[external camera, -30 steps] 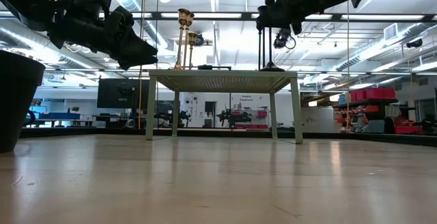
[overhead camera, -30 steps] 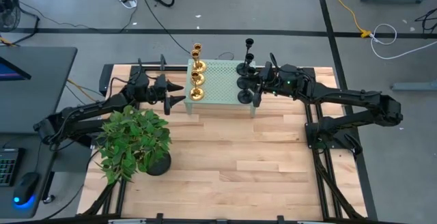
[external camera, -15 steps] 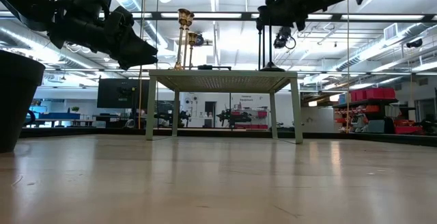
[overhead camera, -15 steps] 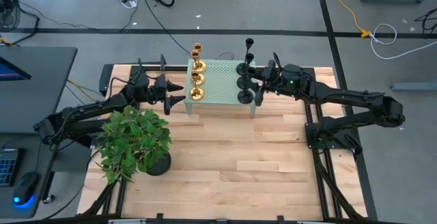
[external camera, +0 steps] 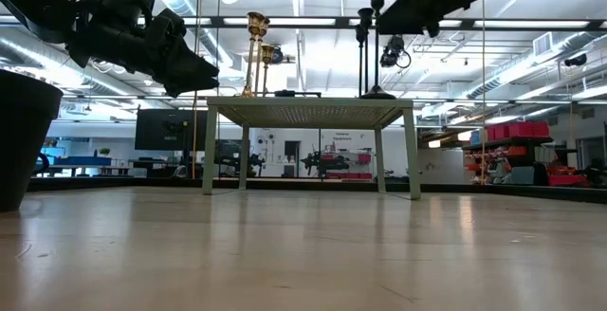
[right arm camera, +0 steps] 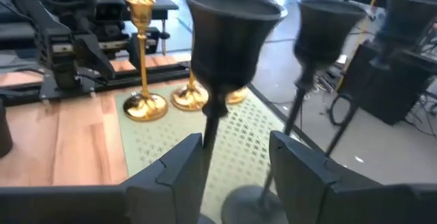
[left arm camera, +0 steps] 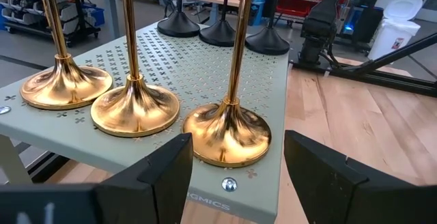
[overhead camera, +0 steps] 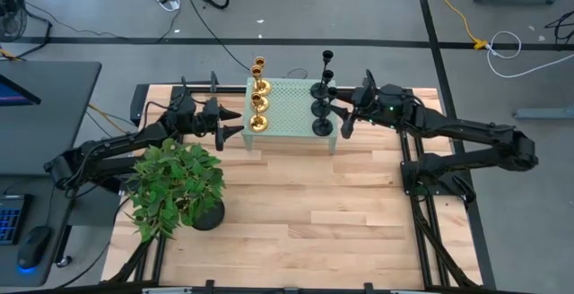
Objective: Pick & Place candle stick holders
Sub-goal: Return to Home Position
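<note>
Three gold candle stick holders [overhead camera: 259,103] stand by their round bases in a row on the left side of the pale green perforated stand [overhead camera: 291,106]. Three black ones [overhead camera: 320,108] stand along its right side. My right gripper [overhead camera: 343,116] is open, just right of the black row. In the right wrist view a black holder's stem [right arm camera: 212,121] rises just ahead of its fingers [right arm camera: 171,176], untouched. My left gripper [overhead camera: 235,124] is open, level, just left of the stand. It faces the nearest gold holder's base [left arm camera: 227,132] without touching it.
A leafy potted plant [overhead camera: 175,186] stands on the table's left side, close under my left arm; its pot [external camera: 19,131] shows in the low view. The wooden tabletop [overhead camera: 314,213] in front of the stand is bare. Cables lie on the floor beyond the table.
My right gripper has drawn back toward the table's right edge, away from the black holders. The black cup it covered in the low view now stands free and upright on the stand. My left gripper has kept still.
</note>
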`<state>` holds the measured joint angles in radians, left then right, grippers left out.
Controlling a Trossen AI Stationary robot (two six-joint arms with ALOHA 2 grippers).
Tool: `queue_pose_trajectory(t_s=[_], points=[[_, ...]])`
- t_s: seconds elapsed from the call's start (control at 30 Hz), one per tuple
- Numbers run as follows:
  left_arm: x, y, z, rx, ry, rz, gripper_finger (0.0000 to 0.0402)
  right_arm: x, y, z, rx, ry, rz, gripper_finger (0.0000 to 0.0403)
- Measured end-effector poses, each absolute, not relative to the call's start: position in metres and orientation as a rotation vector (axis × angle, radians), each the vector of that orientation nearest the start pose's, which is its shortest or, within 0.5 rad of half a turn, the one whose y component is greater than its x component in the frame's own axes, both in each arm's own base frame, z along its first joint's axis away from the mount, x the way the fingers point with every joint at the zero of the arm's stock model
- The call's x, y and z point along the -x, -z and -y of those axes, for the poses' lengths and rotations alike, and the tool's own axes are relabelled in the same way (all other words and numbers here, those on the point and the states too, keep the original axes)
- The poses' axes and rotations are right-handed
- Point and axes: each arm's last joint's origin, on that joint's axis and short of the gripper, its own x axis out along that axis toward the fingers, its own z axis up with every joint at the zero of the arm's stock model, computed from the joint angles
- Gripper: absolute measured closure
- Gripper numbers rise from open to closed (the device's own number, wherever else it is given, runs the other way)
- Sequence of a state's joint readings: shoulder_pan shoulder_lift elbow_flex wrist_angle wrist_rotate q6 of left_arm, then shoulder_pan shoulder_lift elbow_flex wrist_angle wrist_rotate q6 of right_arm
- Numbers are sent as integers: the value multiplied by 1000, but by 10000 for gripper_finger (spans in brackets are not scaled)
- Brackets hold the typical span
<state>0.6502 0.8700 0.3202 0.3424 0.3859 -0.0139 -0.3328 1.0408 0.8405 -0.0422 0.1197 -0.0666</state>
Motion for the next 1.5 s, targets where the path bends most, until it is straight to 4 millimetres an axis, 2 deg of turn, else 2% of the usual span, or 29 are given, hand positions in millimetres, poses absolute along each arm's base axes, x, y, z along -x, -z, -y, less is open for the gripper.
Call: queue_pose_trajectory(t_s=[0.3,0.6,0.83,0.93,1.07,1.2,1.33,1.5], points=[[-152,-209,-102,117,-265,-179,170,-200,-325,74,35,469,-277,232],[-152,-209,-102,118,-265,-181,170,-189,-324,67,17,382,-329,231],[-152,-209,-102,116,-265,-182,170,-179,-313,58,-86,192,-463,231],[-152,-209,-102,112,-275,-178,170,-181,-308,54,-114,144,-426,231],[-152,-209,-103,109,-308,-178,170,-190,-288,48,-131,108,-278,231],[-152,-209,-103,109,-309,-179,170,-192,-250,41,-164,69,-134,231],[-152,-209,-103,109,-307,-179,170,-182,-215,33,-241,36,-61,231],[-152,-209,-103,109,-307,-178,170,-169,-191,25,-298,4,-11,231]])
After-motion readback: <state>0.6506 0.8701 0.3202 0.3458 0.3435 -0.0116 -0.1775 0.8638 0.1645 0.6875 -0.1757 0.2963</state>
